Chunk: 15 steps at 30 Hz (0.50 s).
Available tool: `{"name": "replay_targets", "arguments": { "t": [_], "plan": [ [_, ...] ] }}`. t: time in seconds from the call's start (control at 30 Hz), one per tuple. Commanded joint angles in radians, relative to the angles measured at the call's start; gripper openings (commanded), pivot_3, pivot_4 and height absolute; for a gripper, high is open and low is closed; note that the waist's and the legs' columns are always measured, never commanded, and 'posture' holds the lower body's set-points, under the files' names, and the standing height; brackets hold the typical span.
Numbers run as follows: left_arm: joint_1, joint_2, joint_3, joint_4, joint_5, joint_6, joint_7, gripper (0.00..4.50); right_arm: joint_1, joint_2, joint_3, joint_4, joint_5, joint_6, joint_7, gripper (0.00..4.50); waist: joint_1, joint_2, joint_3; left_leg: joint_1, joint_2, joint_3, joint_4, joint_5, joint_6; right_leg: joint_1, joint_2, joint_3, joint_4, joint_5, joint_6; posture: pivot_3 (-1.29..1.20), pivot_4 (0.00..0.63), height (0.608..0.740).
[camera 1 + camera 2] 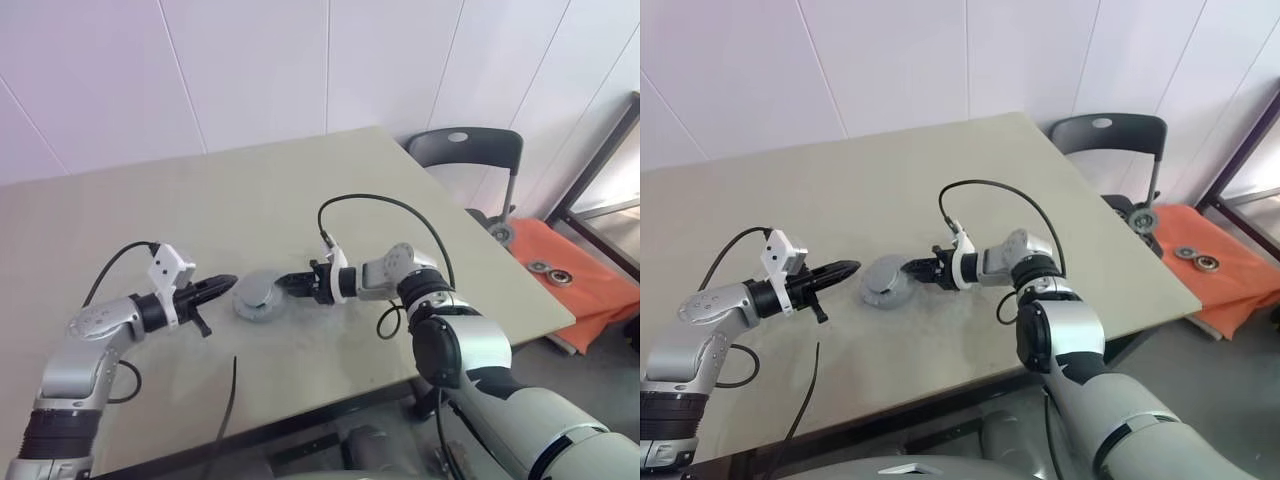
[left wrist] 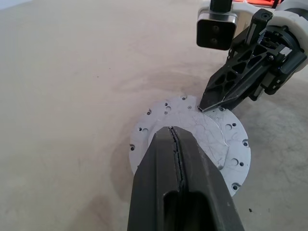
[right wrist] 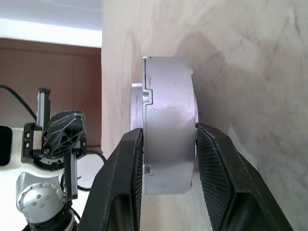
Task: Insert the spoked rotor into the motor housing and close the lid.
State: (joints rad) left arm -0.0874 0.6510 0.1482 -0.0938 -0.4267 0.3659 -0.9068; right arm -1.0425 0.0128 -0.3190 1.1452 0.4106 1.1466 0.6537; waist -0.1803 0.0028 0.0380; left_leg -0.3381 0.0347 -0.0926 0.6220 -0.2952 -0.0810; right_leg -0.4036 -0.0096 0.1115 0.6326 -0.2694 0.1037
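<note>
The motor housing [image 1: 258,298], a short silver-grey puck, sits near the middle of the table [image 1: 200,200]. The pale lid [image 2: 211,139] lies flat on top of it. My right gripper [image 1: 288,283] reaches in from the right and is shut on the housing's edge. In the right wrist view one finger [image 3: 130,159] lies on the top face and the other on the table side of the housing [image 3: 168,120]. My left gripper [image 1: 228,282] is shut, with nothing held. Its tip [image 2: 172,129] hovers just over the lid's left part. The spoked rotor is hidden.
A grey chair [image 1: 470,150] stands past the table's far right corner. An orange mat [image 1: 570,270] with round metal parts lies raised above the floor at the right. A black cable [image 1: 228,400] hangs over the table's front edge. Bare tabletop stretches behind and left of the housing.
</note>
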Motion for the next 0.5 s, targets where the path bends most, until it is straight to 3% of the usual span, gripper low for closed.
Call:
{"name": "replay_targets", "arguments": {
  "t": [0.03,0.33,0.5],
  "plan": [
    [0.005,0.016,0.041,-0.044,-0.021,0.003,0.007,0.0,0.009,0.027,0.007,0.014,-0.004,-0.018,-0.035,1.29,0.0,0.0,0.0,0.0,0.0,0.0,0.0,0.0,0.0,0.0,0.0,0.0,0.0,0.0,0.0,0.0,0.0,0.74],
    [0.023,0.026,0.07,-0.052,-0.032,0.016,0.013,0.0,0.019,0.033,-0.059,0.023,0.049,-0.01,-0.044,1.29,0.0,0.0,0.0,0.0,0.0,0.0,0.0,0.0,0.0,0.0,0.0,0.0,0.0,0.0,0.0,0.0,0.0,0.74],
    [0.03,0.027,0.062,-0.056,-0.028,0.016,0.016,0.0,0.029,0.037,-0.02,0.005,0.025,-0.04,-0.027,1.29,0.0,0.0,0.0,0.0,0.0,0.0,0.0,0.0,0.0,0.0,0.0,0.0,0.0,0.0,0.0,0.0,0.0,0.74]
  ]
}}
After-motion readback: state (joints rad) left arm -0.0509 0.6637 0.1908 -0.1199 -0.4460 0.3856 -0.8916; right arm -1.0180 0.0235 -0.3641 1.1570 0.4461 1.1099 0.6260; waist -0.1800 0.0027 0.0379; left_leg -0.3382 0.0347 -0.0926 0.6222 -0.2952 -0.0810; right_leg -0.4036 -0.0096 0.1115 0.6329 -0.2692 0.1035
